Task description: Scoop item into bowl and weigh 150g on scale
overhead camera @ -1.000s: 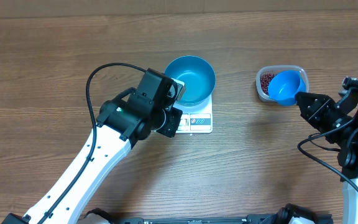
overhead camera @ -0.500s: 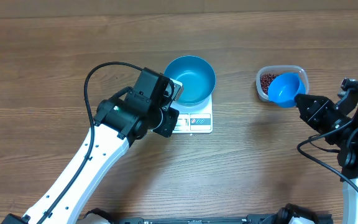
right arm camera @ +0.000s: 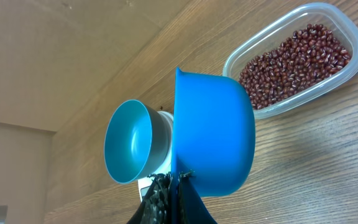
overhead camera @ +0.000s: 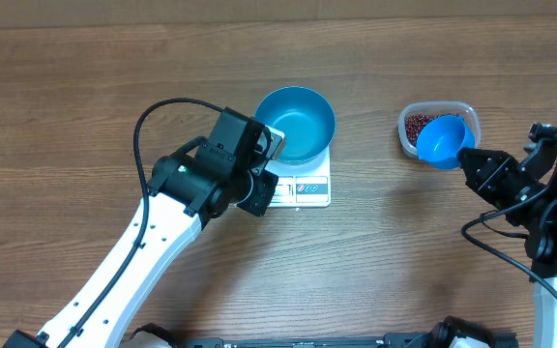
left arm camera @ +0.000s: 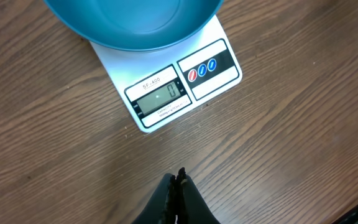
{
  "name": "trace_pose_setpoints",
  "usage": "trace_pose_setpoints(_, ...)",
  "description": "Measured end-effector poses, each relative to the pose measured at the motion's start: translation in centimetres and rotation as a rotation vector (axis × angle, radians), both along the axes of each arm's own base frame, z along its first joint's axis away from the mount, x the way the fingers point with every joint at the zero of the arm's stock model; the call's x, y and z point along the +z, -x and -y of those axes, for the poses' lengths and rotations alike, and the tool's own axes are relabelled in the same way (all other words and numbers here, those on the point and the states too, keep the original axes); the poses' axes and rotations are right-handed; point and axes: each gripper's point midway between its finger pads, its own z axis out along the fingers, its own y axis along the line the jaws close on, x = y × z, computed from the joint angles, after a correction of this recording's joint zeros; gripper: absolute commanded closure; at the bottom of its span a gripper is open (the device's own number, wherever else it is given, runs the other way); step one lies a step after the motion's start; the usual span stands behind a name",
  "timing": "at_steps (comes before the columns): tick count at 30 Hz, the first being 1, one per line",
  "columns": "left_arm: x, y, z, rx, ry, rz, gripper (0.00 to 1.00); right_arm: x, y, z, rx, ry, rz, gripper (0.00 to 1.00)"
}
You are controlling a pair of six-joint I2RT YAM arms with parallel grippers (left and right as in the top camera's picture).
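Blue scoop [overhead camera: 443, 138] gripped in R hand [right arm camera: 169, 190], over beans [overhead camera: 415, 125] in tub [overhead camera: 458, 108], upper right of frame; bowl [overhead camera: 296, 124] on scale [overhead camera: 307, 189] sits upper centre, frame-left of scoop. L hand [left arm camera: 175, 182] pinched closed, empty, beside scale.

small flat white square kitchen scale [left arm camera: 169, 65] marked "SF-400" above its display [left arm camera: 159, 99], display reading "0"; fine print beneath it too small to read, three round buttons [left arm camera: 202, 68] with illegible symbols

Bright blue bowl [overhead camera: 296, 124]; white scale [overhead camera: 303, 189]; dark red-brown beans [overhead camera: 415, 126]; blue scoop [overhead camera: 443, 140]; clear tub [overhead camera: 463, 109]; brown wood-grain table [overhead camera: 85, 87].
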Motion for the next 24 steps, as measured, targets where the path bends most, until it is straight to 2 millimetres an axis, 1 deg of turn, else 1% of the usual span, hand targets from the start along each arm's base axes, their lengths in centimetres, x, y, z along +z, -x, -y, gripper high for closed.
trace_pose_setpoints(8, -0.01, -0.01, 0.0, -0.062, -0.022, 0.023, 0.95, -0.08, 0.07, -0.03, 0.004, 0.004, -0.003, 0.96)
trace_pose_setpoints(10, 0.26, -0.42, 0.24, -0.08, -0.017, 0.05, 0.82, -0.09, 0.08, -0.02, 0.004, 0.004, -0.003, 0.96)
trace_pose_setpoints(11, 0.28, -0.46, 0.25, -0.085, -0.019, 0.053, 0.71, -0.09, 0.08, -0.01, 0.003, 0.004, -0.003, 0.96)
trace_pose_setpoints(12, 0.34, -0.55, 0.32, -0.08, -0.014, 0.056, 0.58, -0.09, 0.09, -0.03, 0.004, 0.004, -0.003, 0.96)
trace_pose_setpoints(13, 0.43, -0.7, 0.4, -0.083, -0.011, 0.064, 0.32, -0.1, 0.1, -0.03, 0.004, 0.004, -0.004, 0.96)
trace_pose_setpoints(14, 0.47, -0.76, 0.45, -0.081, -0.009, 0.067, 0.0, -0.1, 0.09, -0.03, 0.004, 0.004, -0.004, 0.96)
trace_pose_setpoints(24, 0.51, -0.82, 0.46, -0.082, -0.008, 0.07, 0.0, -0.1, 0.1, -0.02, 0.004, 0.004, -0.004, 0.96)
